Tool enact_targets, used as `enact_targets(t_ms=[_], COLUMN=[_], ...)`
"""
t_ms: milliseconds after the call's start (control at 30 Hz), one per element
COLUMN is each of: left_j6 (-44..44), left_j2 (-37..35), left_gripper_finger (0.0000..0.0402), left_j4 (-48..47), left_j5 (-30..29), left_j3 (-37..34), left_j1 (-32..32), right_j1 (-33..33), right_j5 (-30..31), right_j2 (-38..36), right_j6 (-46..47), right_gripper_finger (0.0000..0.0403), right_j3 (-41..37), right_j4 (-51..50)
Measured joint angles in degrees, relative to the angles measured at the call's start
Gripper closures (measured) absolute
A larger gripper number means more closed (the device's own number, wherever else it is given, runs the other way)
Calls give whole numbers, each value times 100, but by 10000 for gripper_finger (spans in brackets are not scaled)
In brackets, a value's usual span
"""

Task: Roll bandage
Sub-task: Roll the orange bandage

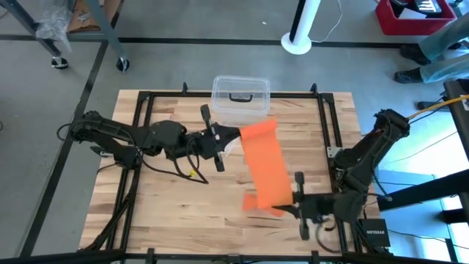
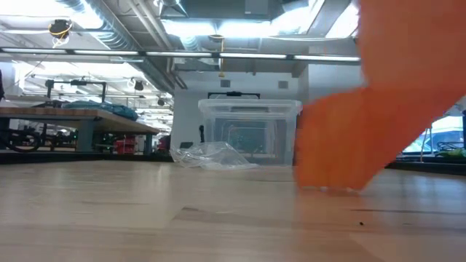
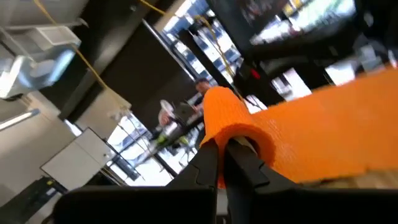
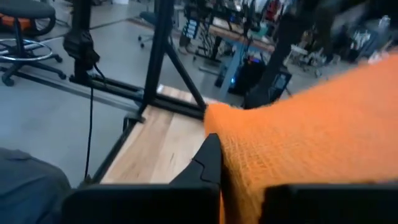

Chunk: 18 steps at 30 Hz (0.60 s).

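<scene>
High view | bandage [image 1: 265, 165] long axis far-to-near | left tool [image 1: 233, 134], right tool [image 1: 287, 209] clamp its ends

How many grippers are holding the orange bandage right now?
2. The left gripper is shut on the bandage at its far end, beside the clear box. The right gripper is shut on its near end by the table's front edge.

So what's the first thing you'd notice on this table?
The bright orange bandage, stretched like a ribbon across the middle of the wooden table. The left hand pinches its far end and the right hand its near end. Behind it, at the far edge, sits a clear plastic box.
</scene>
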Motion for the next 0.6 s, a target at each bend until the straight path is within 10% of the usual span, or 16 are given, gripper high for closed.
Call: enact_targets(t_ms=[600], left_j6=[-659], left_j2=[49], left_gripper_finger=[401], left_j4=[1365], left_j5=[55], left_j3=[-2177], left_j1=[-264], right_j1=[216], right_j5=[1299], right_j2=[505], right_j6=[-2861], right_gripper_finger=[401], right_j3=[2107], right_j4=[-50])
